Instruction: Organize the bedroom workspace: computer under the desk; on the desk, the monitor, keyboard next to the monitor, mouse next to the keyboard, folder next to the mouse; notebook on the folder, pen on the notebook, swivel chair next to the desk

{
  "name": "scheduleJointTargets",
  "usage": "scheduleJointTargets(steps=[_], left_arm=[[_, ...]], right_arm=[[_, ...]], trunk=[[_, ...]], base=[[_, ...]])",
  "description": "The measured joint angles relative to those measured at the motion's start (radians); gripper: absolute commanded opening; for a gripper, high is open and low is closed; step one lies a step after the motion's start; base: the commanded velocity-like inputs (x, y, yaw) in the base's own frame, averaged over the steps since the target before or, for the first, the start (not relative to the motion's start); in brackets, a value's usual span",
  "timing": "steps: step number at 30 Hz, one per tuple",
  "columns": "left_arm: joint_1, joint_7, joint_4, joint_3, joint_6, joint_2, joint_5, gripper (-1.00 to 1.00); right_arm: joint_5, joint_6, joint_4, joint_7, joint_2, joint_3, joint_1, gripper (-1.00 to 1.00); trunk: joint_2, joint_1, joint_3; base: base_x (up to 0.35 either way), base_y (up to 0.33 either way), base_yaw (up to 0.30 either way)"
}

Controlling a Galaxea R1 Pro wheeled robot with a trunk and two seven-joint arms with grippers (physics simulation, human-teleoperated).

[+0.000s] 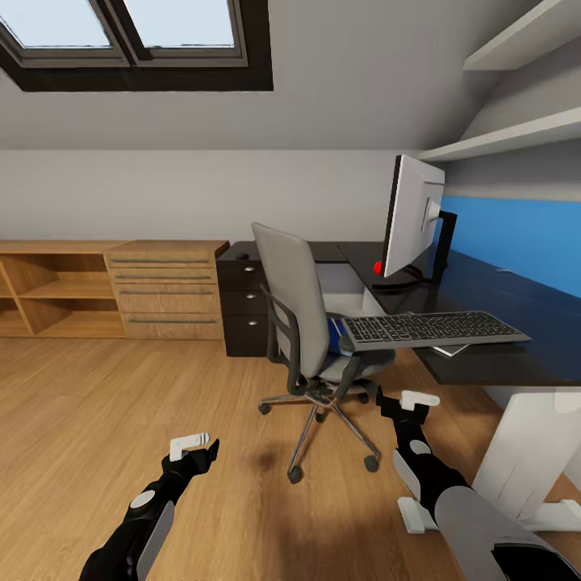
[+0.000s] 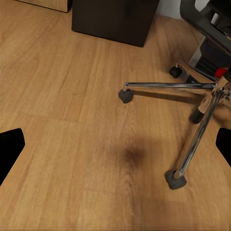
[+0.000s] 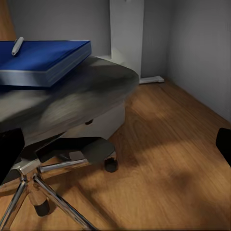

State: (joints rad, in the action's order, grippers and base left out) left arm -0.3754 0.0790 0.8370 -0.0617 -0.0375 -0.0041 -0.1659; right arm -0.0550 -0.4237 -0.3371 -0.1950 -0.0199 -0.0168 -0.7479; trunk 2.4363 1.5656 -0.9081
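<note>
Spread open and empty, my right claw (image 1: pixel 406 401) is hovering nearer than my left to the folder (image 3: pixel 41 60) lying flat on the swivel chair (image 1: pixel 311 323).

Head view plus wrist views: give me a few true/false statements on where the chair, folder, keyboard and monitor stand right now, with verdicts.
1. The flat bright blue folder lies on the seat of the grey-upholstered swivel chair. True.
2. The thin white pen lies on the floor. False: it rests on top of the folder.
3. The slim silver-framed keyboard with black keys is on the black desk, at its front edge. True.
4. The large black flat monitor stands on the wooden drawer chest. False: it stands on the desk.
5. The right gripper clamps the chair's armrest. False: it hangs free near the chrome base.
</note>
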Motion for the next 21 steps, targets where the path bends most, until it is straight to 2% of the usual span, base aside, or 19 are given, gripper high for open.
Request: scheduleJointTargets(steps=[9,11,21], left_arm=[[0.0,0.0,0.0,0.0,0.0,0.0,0.0,1.0],[0.0,0.0,0.0,0.0,0.0,0.0,0.0,1.0],[0.0,0.002,0.0,0.002,0.001,-0.001,0.001,1.0]], right_arm=[[-0.001,0.0,-0.001,0.0,-0.001,0.0,0.0,1.0],[-0.001,0.0,-0.001,0.0,-0.001,0.0,0.0,1.0],[-0.001,-0.001,-0.001,0.0,-0.002,0.0,0.0,1.0]], trunk=[[0.063,0.035,-0.028],[0.064,0.036,-0.036],[0.064,0.036,-0.036]], base=[[0.0,0.0,0.0],[0.0,0.0,0.0],[0.0,0.0,0.0]])
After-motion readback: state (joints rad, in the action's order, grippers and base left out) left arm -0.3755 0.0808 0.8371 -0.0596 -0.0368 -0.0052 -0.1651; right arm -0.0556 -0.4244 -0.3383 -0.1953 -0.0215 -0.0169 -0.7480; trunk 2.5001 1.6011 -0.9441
